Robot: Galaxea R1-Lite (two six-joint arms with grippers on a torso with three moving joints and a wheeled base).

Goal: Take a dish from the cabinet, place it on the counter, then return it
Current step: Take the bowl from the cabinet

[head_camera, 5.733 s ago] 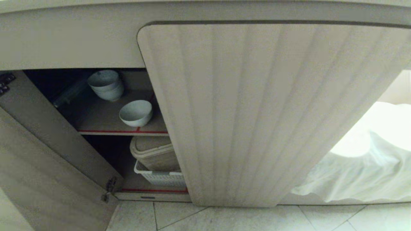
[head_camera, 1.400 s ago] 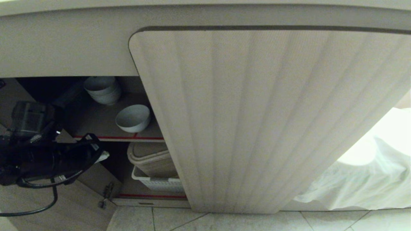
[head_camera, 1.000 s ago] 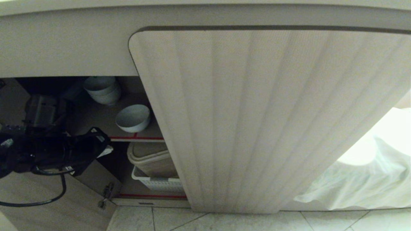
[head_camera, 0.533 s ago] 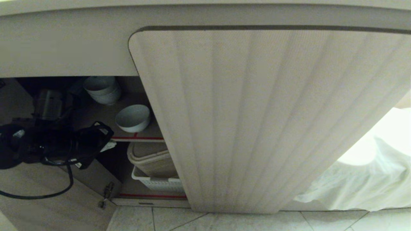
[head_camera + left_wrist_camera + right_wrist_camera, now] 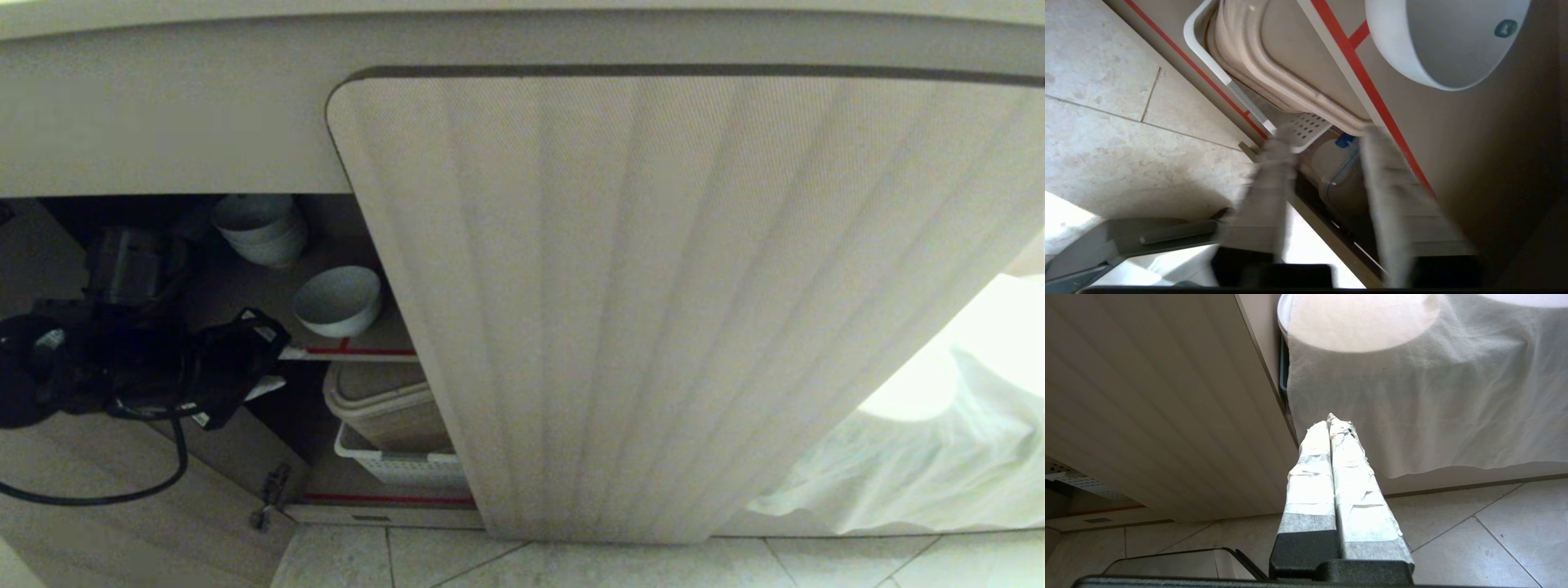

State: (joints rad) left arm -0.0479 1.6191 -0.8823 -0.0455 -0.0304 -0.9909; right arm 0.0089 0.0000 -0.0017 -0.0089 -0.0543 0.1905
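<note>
The dish (image 5: 337,300), a small white bowl, sits near the front of the cabinet's (image 5: 653,286) upper red-edged shelf (image 5: 359,351). In the left wrist view the dish (image 5: 1449,41) lies ahead of the fingers, beyond the shelf's red edge (image 5: 1372,90). My left gripper (image 5: 273,369) hovers at the shelf's front edge, left of the dish and slightly below it, not touching. That left gripper (image 5: 1329,136) is open and holds nothing. My right gripper (image 5: 1331,420) is shut and empty, parked low beside the closed fluted door. The counter's top is out of view.
A stack of white bowls (image 5: 260,229) stands deeper on the same shelf. Below it, a beige lidded bin (image 5: 392,400) rests in a white perforated basket (image 5: 404,467). The open door leaf (image 5: 98,523) hangs at the left. White cloth (image 5: 922,441) drapes at the right over tiled floor (image 5: 571,563).
The left arm came into view and pushed right, toward the shelf's edge. Its fingers, together half a second ago, now stand apart. The bowls have not moved.
</note>
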